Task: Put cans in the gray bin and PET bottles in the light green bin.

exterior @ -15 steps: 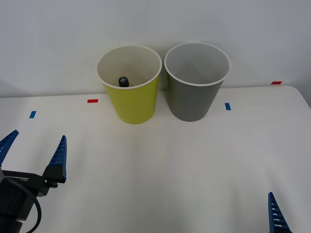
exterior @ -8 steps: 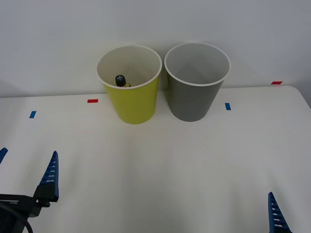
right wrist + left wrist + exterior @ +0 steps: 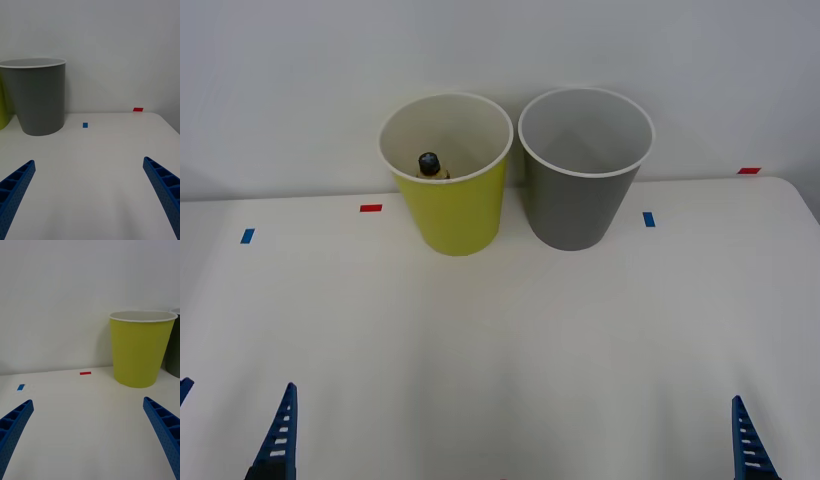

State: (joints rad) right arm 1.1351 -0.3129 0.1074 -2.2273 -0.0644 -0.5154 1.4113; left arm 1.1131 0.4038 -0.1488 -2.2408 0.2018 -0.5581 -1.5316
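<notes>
The light green bin [image 3: 450, 205] [image 3: 141, 348] and the gray bin [image 3: 582, 200] [image 3: 39, 99] stand side by side at the back of the white table, green on the left. Inside the green bin a PET bottle [image 3: 429, 164] shows its black cap and a bit of yellow label. Cans are out of view. My left gripper [image 3: 238, 385] [image 3: 88, 401] is open and empty well above the table at the near left edge, far from the bins. My right gripper [image 3: 89, 162] is open and empty at the near right, with one of its fingers [image 3: 748, 448] showing in the front view.
Small tape marks lie on the table: red [image 3: 370, 208] and blue [image 3: 247, 236] on the left, blue [image 3: 648, 218] and red [image 3: 748, 170] on the right. A plain wall rises right behind the bins. The table's right edge [image 3: 805, 205] runs near the red mark.
My left gripper has drawn back toward the near edge, still open. The bottle's cap shifted slightly inside the green bin, then stayed. The right arm has not moved.
</notes>
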